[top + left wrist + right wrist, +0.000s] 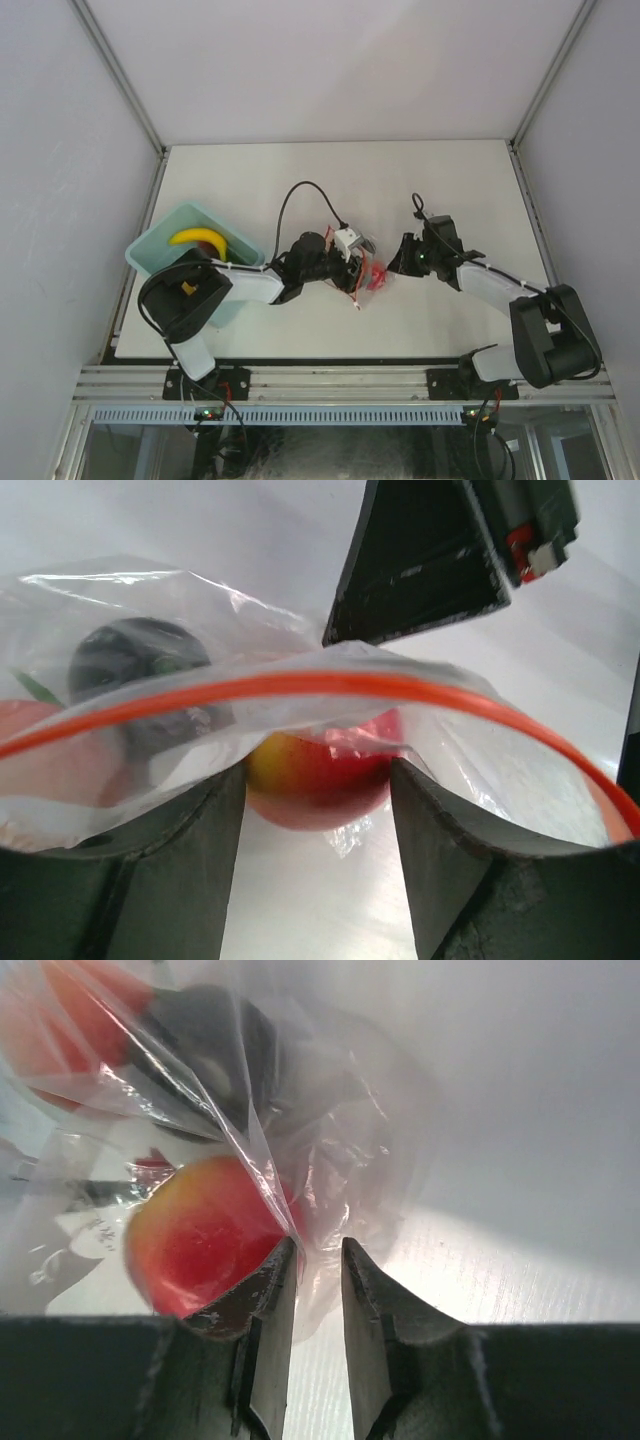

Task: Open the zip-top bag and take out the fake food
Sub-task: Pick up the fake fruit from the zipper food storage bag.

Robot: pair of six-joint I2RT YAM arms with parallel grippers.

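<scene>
The bag [373, 279] lies in the middle of the table [450, 180]. The left gripper [318, 772], at its 9 o'clock, is spread wide around the apple [318, 785]. The right gripper [320, 1245], at 3 o'clock, is nearly closed on film; I cannot tell if it pinches. The film looks light, limp and slippery, so the stiffer zip strip [300, 687] is the better hold.

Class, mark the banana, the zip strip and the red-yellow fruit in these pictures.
banana [200, 237], top view, middle of its yellow curve.
zip strip [340, 684], left wrist view, top of its orange arc.
red-yellow fruit [205, 1245], right wrist view, its red face.
</scene>
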